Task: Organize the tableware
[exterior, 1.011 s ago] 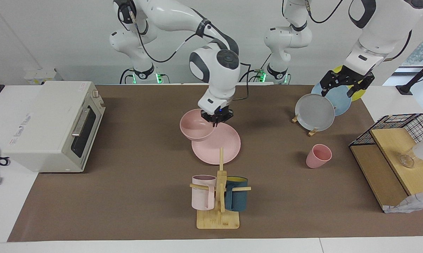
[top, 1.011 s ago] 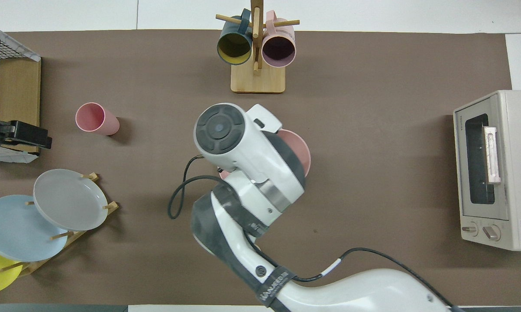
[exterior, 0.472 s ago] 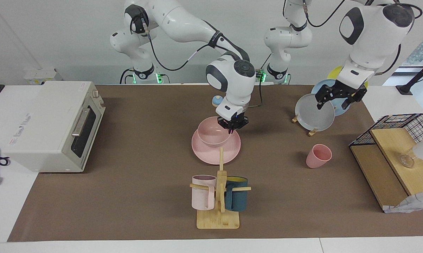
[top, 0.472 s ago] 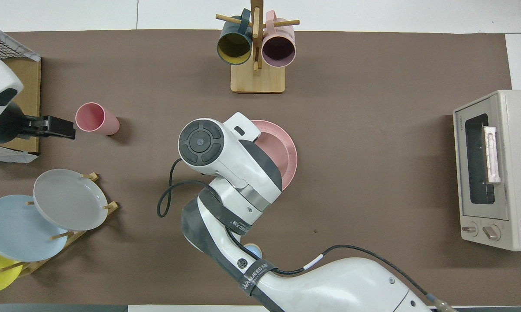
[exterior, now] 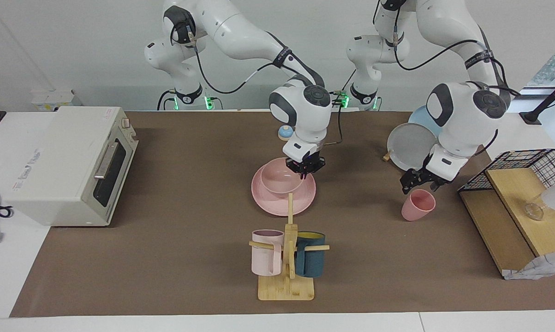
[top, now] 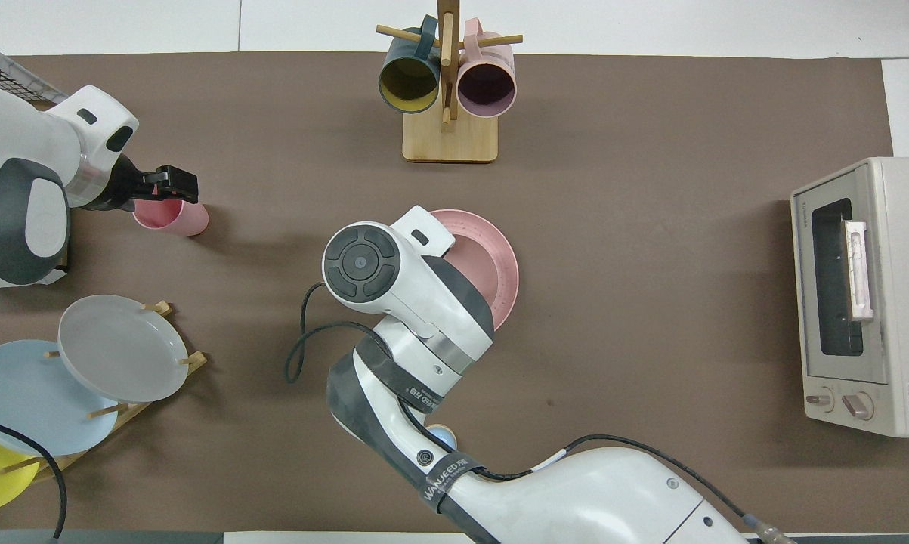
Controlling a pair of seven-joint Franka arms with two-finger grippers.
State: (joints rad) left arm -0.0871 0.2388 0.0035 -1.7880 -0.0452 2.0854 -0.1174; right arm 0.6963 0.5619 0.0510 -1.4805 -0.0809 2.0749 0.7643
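The pink bowl [exterior: 281, 178] sits on the pink plate [exterior: 277, 205] at the table's middle. My right gripper [exterior: 305, 168] is shut on the bowl's rim at the side toward the pink cup. In the overhead view the right arm hides the bowl and only part of the plate [top: 501, 264] shows. The pink cup [exterior: 418, 205] stands upright toward the left arm's end. My left gripper [exterior: 418, 183] is open just above the cup's rim. In the overhead view the left gripper [top: 170, 181] covers part of the cup [top: 180, 218].
A mug tree [exterior: 286, 258] with a pale pink and a teal mug stands farther from the robots than the plate. A rack of grey, blue and yellow plates [exterior: 411, 147], a wire-and-wood shelf [exterior: 512, 203] and a toaster oven [exterior: 69, 161] stand at the table's ends.
My right gripper carried the bowl over the plate and lowered it onto it. My left arm came down to just over the cup.
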